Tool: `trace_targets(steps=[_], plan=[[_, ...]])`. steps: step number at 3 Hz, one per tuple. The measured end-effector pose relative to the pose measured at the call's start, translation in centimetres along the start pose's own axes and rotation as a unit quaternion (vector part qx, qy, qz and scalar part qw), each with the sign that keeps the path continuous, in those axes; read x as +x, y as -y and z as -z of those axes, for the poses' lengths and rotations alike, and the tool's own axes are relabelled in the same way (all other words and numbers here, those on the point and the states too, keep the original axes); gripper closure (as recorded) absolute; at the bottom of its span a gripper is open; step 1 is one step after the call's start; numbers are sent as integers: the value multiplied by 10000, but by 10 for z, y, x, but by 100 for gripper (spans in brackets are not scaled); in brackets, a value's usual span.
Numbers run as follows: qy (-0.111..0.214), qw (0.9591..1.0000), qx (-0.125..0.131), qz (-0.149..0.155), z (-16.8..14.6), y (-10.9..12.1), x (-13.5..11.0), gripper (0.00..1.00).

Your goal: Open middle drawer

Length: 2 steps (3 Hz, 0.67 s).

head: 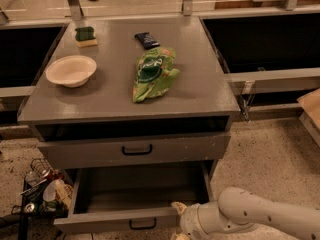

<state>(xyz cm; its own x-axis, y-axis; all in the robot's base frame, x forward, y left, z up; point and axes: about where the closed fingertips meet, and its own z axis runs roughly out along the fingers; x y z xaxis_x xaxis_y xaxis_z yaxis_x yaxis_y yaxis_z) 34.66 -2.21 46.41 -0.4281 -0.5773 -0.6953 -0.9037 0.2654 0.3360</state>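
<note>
At the lower left of the frame, a wire basket (35,184) of clutter sits on the floor just beside the left wall of the middle drawer (145,191), so I have little room on that side. Above it, on the grey desk (210,91), a pale bowl (71,70) rests near the left edge and a green sponge (86,36) near the back left corner.

The middle drawer stands well out toward me at bottom centre. Its plain grey inside shows, its front panel lies close to the frame's lower edge, and nothing touches its black handle (142,224). The upper drawer (75,154) above it is shut.

On the desk top, a dark packet (147,40) lies toward the back and a green bag (154,73) at the centre, both well clear of the front edge.

The gripper (176,222) sits at the drawer's front right corner, right of the handle and apart from it. Its fingers (178,207) are spread with nothing held, and I cannot tell whether they touch the panel. The white arm (260,219) runs off the lower right over bare speckled floor (270,154), where there is open room.
</note>
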Motion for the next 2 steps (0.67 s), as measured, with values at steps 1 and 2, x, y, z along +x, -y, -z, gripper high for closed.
trace_targets(steps=[1,2], plan=[[3,10000,-10,4,0,-1,0,0],[17,10000,42,-18,1,0,0,0]])
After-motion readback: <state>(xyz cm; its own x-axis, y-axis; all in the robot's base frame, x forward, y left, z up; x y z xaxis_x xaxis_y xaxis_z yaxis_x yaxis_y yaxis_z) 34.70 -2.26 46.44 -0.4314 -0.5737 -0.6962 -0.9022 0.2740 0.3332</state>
